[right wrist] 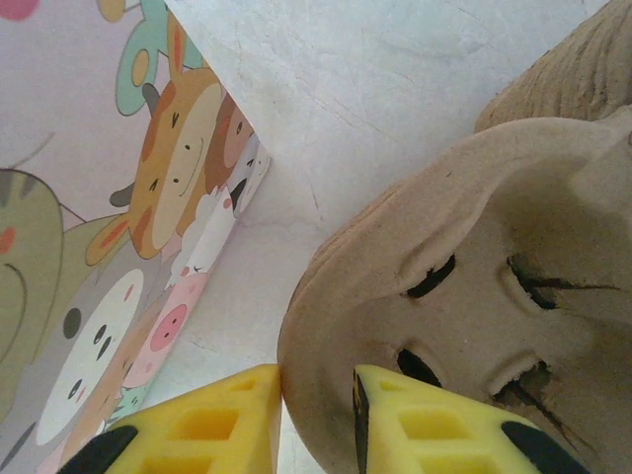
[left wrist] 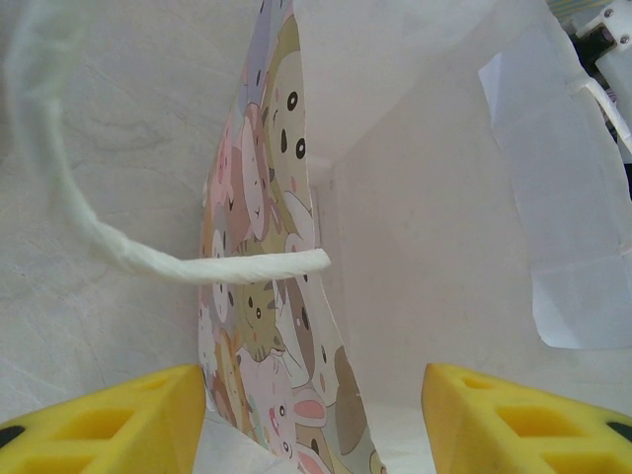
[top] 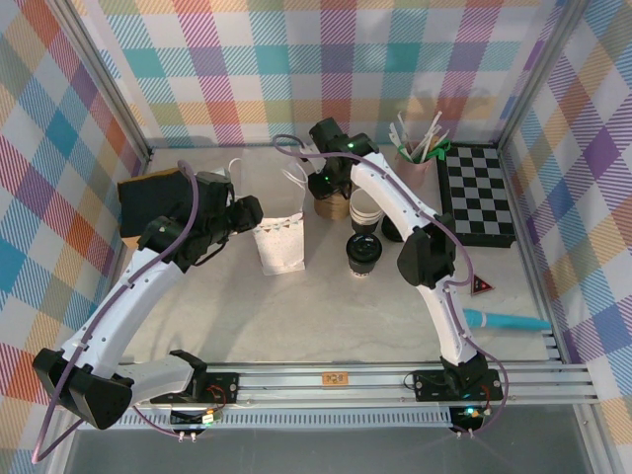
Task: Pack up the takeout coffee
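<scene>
The takeout coffee (top: 362,252), a small cup under a black lid, stands on the table right of the printed paper bag (top: 279,247). My left gripper (top: 249,212) is at the bag's left top edge. In the left wrist view it (left wrist: 314,415) is open, its fingers straddling the bag's printed wall (left wrist: 267,197), with the white inside of the bag to the right and the twisted handle (left wrist: 148,259) to the left. My right gripper (top: 329,186) is behind the bag, and its yellow fingers (right wrist: 318,395) straddle the rim of a brown pulp cup carrier (right wrist: 474,247).
A stack of white cups (top: 365,212) stands beside the carrier (top: 331,207). A holder of stirrers (top: 420,148) and a chessboard (top: 477,193) are at the back right. A black object (top: 148,197) lies far left. A red triangle (top: 482,286) and a blue item (top: 504,319) lie near right.
</scene>
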`<state>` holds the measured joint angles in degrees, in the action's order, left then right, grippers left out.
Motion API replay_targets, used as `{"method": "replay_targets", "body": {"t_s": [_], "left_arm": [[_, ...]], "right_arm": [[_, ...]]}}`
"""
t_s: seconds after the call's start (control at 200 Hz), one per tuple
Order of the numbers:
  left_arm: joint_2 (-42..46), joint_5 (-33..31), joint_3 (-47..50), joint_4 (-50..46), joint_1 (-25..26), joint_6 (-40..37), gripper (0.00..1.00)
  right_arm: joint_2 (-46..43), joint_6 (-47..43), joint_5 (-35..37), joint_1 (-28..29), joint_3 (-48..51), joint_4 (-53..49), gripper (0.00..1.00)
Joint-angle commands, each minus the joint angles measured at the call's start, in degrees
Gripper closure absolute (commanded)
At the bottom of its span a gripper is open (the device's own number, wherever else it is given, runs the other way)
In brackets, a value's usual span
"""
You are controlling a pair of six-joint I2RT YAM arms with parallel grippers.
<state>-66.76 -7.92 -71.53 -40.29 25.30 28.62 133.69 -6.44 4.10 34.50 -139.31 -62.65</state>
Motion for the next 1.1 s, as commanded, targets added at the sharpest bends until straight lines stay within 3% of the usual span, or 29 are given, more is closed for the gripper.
{"method": "replay_targets", "body": {"t_s": [0.0, 0.11, 0.365, 1.095], "left_arm": [[1.0, 0.8, -1.0, 1.0, -0.8, -1.2, 0.40], [1.1, 0.8, -1.0, 1.0, -0.9, -1.2, 0.40], [1.0, 1.1, -0.9, 1.2, -0.9, -1.1, 0.41], [1.5, 1.3, -1.0, 1.2, -1.2, -1.2, 0.41]], "right_arm": [[0.4, 0.4, 0.2, 0.2, -1.8, 0.2, 0.72], [0.5, 0.1, 0.8, 0.4, -1.8, -0.1, 0.65], [0.9, -0.2, 1.6, 0.5, -1.8, 0.1, 0.64], [-0.6, 0.1, 1.0, 0.6, -2.3, 0.2, 0.83]]}}
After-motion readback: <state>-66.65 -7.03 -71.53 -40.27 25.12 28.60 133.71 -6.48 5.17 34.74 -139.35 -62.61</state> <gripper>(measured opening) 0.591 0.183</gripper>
